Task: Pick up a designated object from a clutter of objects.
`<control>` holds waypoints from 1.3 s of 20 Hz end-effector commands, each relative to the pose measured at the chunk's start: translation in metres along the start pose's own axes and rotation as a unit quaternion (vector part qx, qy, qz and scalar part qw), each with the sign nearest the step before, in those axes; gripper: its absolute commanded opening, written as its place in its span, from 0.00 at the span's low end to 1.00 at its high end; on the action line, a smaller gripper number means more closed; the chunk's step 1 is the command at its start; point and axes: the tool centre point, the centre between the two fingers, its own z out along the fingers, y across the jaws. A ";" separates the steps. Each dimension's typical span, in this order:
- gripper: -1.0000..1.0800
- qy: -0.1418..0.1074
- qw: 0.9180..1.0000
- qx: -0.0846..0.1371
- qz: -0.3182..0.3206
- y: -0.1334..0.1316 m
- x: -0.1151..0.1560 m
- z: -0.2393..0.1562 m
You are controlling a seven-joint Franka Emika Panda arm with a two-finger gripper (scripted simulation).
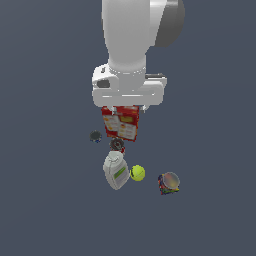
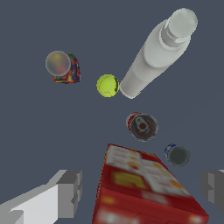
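Arm (image 1: 132,35) hangs over the clutter, gripper (image 2: 140,192) spread wide above the red box (image 2: 144,188). Bottle (image 2: 153,57) lies beside the ball (image 2: 107,85). The can (image 2: 142,127) sits free between box and bottle, 1 blue tin (image 2: 177,155) nearby.

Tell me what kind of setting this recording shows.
Likely a bare simulated test scene, not a real room: a flat, featureless grey-blue ground, a few household items such as a red-and-white box and a white bottle scattered loosely, and evenly rendered, untextured surfaces.
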 end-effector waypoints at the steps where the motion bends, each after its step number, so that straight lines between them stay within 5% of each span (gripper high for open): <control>1: 0.96 0.000 1.000 0.000 0.000 0.000 0.000 0.000; 26: 0.96 0.000 0.999 0.011 -0.034 -0.001 0.010 0.025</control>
